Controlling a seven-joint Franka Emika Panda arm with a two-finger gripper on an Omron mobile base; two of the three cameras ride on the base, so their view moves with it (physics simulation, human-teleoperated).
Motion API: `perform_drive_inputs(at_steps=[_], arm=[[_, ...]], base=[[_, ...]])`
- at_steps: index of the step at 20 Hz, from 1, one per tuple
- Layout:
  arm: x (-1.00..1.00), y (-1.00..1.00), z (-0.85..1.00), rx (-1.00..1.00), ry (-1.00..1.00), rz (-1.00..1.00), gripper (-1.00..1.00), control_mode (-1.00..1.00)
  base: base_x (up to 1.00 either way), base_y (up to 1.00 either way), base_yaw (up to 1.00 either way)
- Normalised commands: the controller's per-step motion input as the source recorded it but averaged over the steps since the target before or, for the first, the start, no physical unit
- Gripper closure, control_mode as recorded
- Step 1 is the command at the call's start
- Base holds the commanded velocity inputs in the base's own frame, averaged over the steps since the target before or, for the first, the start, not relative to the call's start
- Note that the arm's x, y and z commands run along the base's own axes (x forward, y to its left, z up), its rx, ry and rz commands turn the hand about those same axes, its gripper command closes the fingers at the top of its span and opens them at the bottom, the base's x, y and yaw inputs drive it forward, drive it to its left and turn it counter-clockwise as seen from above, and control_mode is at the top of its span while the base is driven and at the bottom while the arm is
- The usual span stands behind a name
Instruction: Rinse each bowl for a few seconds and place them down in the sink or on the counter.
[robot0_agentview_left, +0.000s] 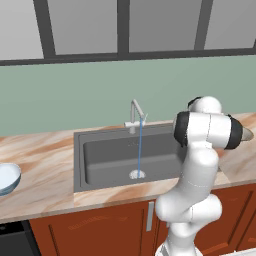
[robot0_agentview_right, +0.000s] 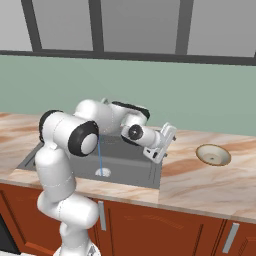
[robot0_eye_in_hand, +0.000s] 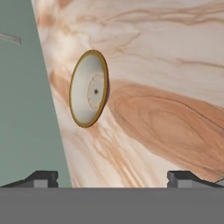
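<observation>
running from the slim silver tap (robot0_agentview_left: 136, 114), a thin blue stream of water (robot0_agentview_left: 140, 147) falls straight onto the round drain (robot0_agentview_left: 137, 174) of the dark grey sink (robot0_agentview_left: 100, 155), which is recessed in the marble-patterned counter (robot0_agentview_left: 45, 175). pale blue-white bowl (robot0_agentview_left: 7, 178) stands upright on the counter well left of the sink, partly cut off by the left edge of the left base view. shallow beige-tan bowl (robot0_agentview_right: 213, 154) stands upright on the counter to the right of the sink, apart from its rim; in the hand view it is seen at a slant, upright on the marble, with a yellowish rim, a pale inside and a small dark dot at its centre. arm reaches across the basin to the right, and the gripper (robot0_agentview_right: 165, 145) hangs over the right edge of the sink, pointing toward the beige-tan bowl but clear of it. jaws stand spread wide, the two dark fingertips (robot0_eye_in_hand: 43, 178) far apart at the bottom corners of the hand view, nothing between them and nothing held. reddish-brown cabinets (robot0_agentview_right: 160, 230) with silver handles sit under the counter; green wall (robot0_agentview_left: 75, 100) and dark-framed window (robot0_agentview_left: 120, 25) behind. no brands, labels or readable writing on any surface.
</observation>
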Motion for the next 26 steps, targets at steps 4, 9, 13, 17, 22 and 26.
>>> perform_drive_inputs(at_steps=[4,9,13,17,22,26], arm=[[0.21,-0.22,-0.01,0.02,0.02,0.0,-1.0,-1.0],[0.15,-0.26,0.0,0.02,0.03,0.0,-1.0,-1.0],[0.16,-0.29,0.0,0.02,0.03,-0.02,-1.0,-1.0],[0.2,-0.28,-0.01,0.03,0.04,-0.03,-1.0,-1.0],[0.23,-0.29,0.0,0.03,0.05,-0.03,-1.0,-1.0],[0.21,-0.29,0.0,0.03,0.04,-0.02,-1.0,-1.0]], base=[[0.0,0.0,0.0],[0.0,0.0,0.0],[0.0,0.0,0.0],[0.0,0.0,0.0],[0.0,0.0,0.0],[0.0,0.0,0.0]])
